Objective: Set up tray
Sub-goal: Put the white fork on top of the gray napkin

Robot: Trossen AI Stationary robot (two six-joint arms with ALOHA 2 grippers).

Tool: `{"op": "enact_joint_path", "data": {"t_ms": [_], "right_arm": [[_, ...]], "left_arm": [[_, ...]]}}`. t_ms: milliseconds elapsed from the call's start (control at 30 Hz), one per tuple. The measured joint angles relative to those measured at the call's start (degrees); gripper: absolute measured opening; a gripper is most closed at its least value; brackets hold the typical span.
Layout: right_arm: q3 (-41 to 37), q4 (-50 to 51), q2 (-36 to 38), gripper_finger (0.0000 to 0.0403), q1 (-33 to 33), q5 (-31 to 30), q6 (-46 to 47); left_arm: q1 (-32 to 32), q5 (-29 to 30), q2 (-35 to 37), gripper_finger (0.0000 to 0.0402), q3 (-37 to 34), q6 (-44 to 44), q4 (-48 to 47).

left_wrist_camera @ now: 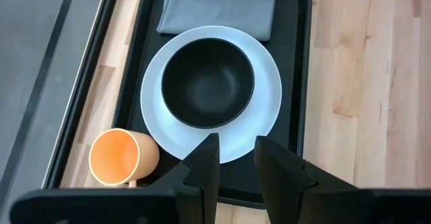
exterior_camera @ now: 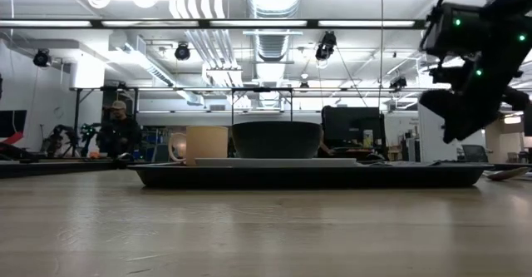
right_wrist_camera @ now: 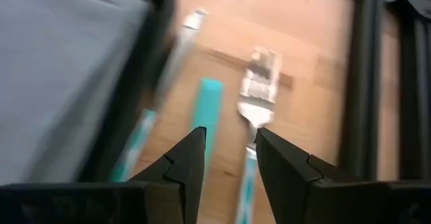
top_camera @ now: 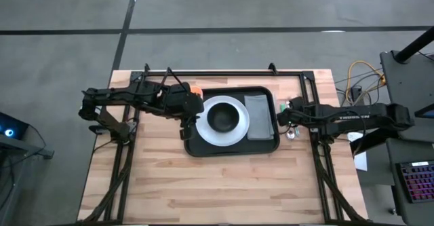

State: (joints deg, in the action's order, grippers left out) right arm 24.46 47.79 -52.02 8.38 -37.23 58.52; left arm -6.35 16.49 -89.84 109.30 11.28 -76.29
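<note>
Both grippers stand with fingers apart and empty, the left gripper [left_wrist_camera: 236, 162] over the tray's [top_camera: 271, 146] edge, the right gripper [right_wrist_camera: 229, 153] over blurred cutlery [right_wrist_camera: 259, 83] beside the tray.

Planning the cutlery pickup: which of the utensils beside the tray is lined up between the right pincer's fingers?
The fork, tines up, teal handle running down between the right pincer fingers; the others lie nearer the tray.

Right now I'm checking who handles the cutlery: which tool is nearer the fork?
Right. The right tool hovers just over the fork, on the table beside the tray. The left tool is across the tray, at its opposite edge near the orange cup.
</note>
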Motion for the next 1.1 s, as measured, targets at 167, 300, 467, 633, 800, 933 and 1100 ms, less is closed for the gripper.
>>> {"op": "enact_joint_path", "data": {"t_ms": [167,300,467,633,800,933,1100], "right_arm": [[-2.7,0.46,-1.33,0.0123,0.16,-0.05,2.56],[-4.73,-0.7,-2.17,0.0124,0.16,-0.11,4.35],[-6.59,-3.57,-3.28,0.014,0.2,-0.28,4.74],[-8.69,-7.14,-3.67,0.0162,0.2,-0.33,4.63],[-10.71,-13.15,-3.72,0.017,1.09,-0.33,2.72],[-11.14,-14.36,-3.7,0.0165,3.94,-0.03,0.71],[-12.15,-17.04,-3.74,0.0145,7.22,3.11,-2.8]], "left_arm": [[-0.13,0.0,0.02,0.0076,0.0,1.52,0.02],[-0.13,0.0,0.02,0.0076,0.0,2.57,0.21],[-0.13,0.0,0.02,0.0076,0.0,2.79,0.22],[-0.13,0.0,0.04,0.0076,0.0,2.79,0.22],[-0.13,0.0,0.04,0.0076,0.0,2.79,0.22],[-0.13,0.0,0.04,0.0076,0.0,2.79,0.22],[-0.13,0.0,0.04,0.0076,0.0,2.81,0.22]]}}
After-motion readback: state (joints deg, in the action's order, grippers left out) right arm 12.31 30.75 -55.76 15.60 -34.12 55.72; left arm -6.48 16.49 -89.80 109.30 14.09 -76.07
